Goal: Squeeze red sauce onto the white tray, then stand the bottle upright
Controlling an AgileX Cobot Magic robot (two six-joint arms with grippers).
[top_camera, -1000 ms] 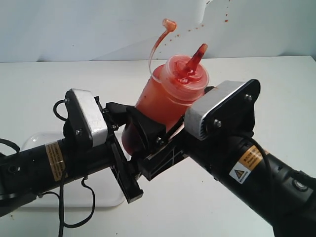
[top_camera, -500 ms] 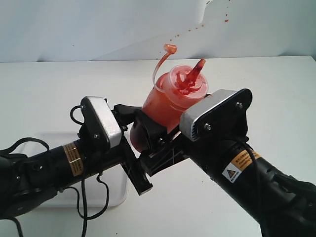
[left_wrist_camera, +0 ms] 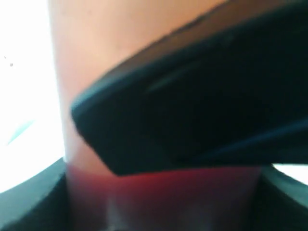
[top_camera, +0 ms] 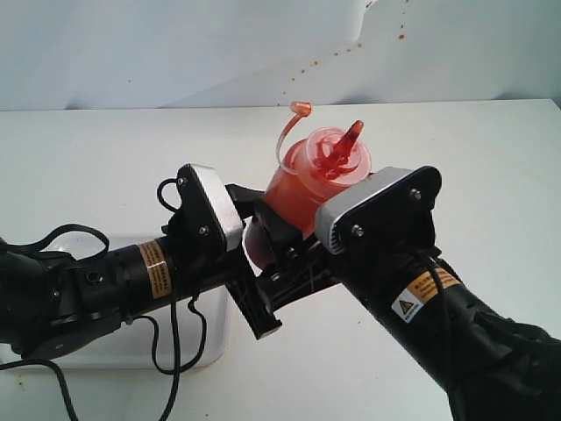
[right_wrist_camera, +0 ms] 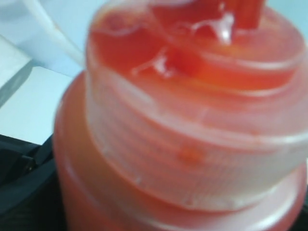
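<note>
The bottle point(top_camera: 298, 189) is held tilted, nozzle up, beside the white tray point(top_camera: 131, 349), clamped low by the left gripper point(top_camera: 257, 250) and the right gripper point(top_camera: 294, 256). Red smears point(right_wrist_camera: 163, 62) on its lid point(right_wrist_camera: 202, 120) are shown closely by the right wrist view alone, the tray by the exterior view alone.

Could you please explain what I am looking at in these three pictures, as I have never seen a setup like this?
This is a robot with two arms, each ending in a gripper. The wide picture comes from a camera standing off the arms; the two close-ups come from cameras on the left and right wrists. Together the left gripper and the right gripper clamp a tilted squeeze bottle holding red sauce over a white table, its red nozzle uncapped, the cap sticking out on its tether. A white tray lies partly hidden by the left arm. Red specks dot the wall behind.
</note>
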